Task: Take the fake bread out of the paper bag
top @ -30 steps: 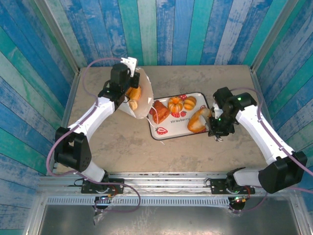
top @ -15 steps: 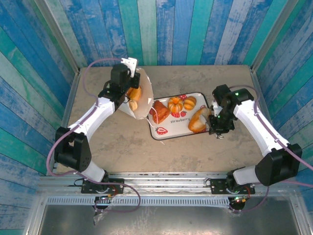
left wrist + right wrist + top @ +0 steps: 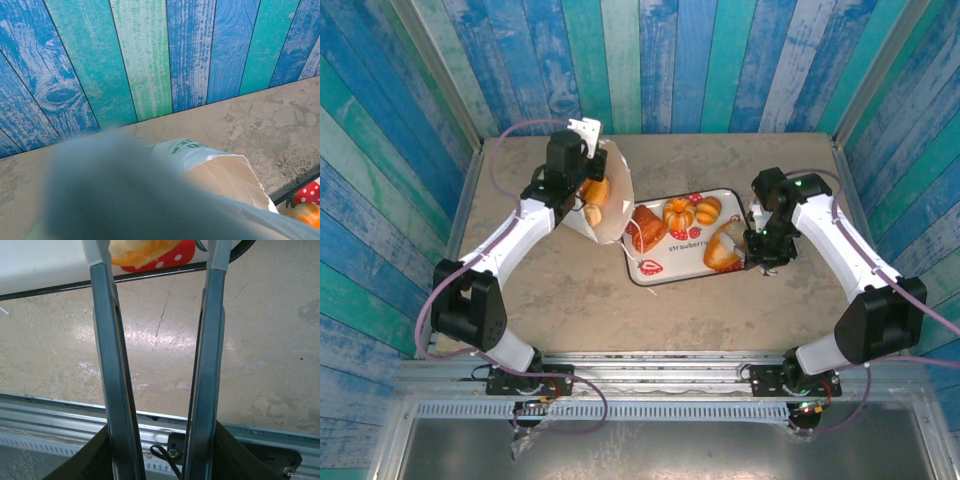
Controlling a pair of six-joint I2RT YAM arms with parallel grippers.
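The white paper bag [image 3: 611, 182] lies tilted at the back left, mouth toward the tray. My left gripper [image 3: 582, 158] is shut on its upper rim. Two golden pieces of fake bread [image 3: 593, 192] sit inside the mouth. The left wrist view shows the bag's tan inside [image 3: 225, 172] behind a dark blur. A long pale loaf [image 3: 724, 248] lies on the tray's right end. My right gripper [image 3: 752, 250] stands just right of it, open. In the right wrist view the right gripper [image 3: 159, 257] has bare table between its fingers [image 3: 105, 340], and the loaf [image 3: 142, 251] sits beyond the tips.
The strawberry-print tray [image 3: 665, 268] also holds a reddish-brown loaf [image 3: 648, 228], an orange ridged bun [image 3: 678, 212] and a small golden roll [image 3: 708, 209]. Painted plank walls close in three sides. A metal rail [image 3: 60, 415] runs along the near table edge.
The right gripper's jaws have parted and its wrist has shifted a little left toward the tray. The long loaf rests on the tray. The left arm and bag have not moved.
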